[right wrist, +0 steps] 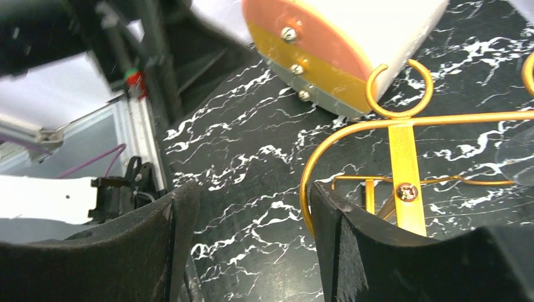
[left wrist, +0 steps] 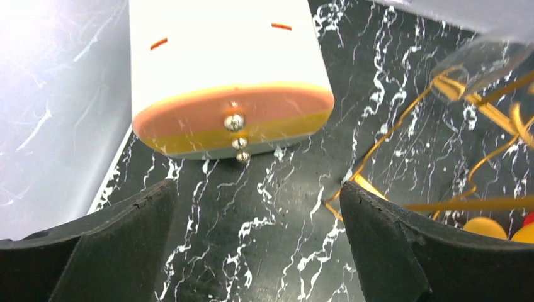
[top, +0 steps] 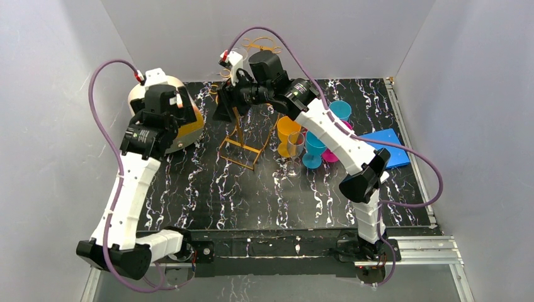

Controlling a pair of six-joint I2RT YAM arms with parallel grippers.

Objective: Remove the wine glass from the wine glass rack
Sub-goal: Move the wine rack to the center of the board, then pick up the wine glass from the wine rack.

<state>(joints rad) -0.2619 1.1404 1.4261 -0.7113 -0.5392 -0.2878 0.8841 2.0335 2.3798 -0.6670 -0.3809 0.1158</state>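
the right pincer (right wrist: pixel 249 201) hangs partly open and empty beside the tall golden wire rack (right wrist: pixel 403 157); the left pincer (left wrist: pixel 258 189) gapes wide, empty, over the black marbled tabletop (left wrist: pixel 264 251).

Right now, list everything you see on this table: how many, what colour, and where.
table: one, black with white veining, under everything
wine glass rack: one, golden wire, centre back
cylindrical box: one, cream and orange, back left
orange glass: one, right of the rack
clear glass: one, in front of the orange glass
blue glasses: two, right of the orange glass
magenta glass: one, beside the nearer blue glass
flat pad: one, blue, far right
left gripper: black, open, by the box
right gripper: black, open, by the rack's scrolls
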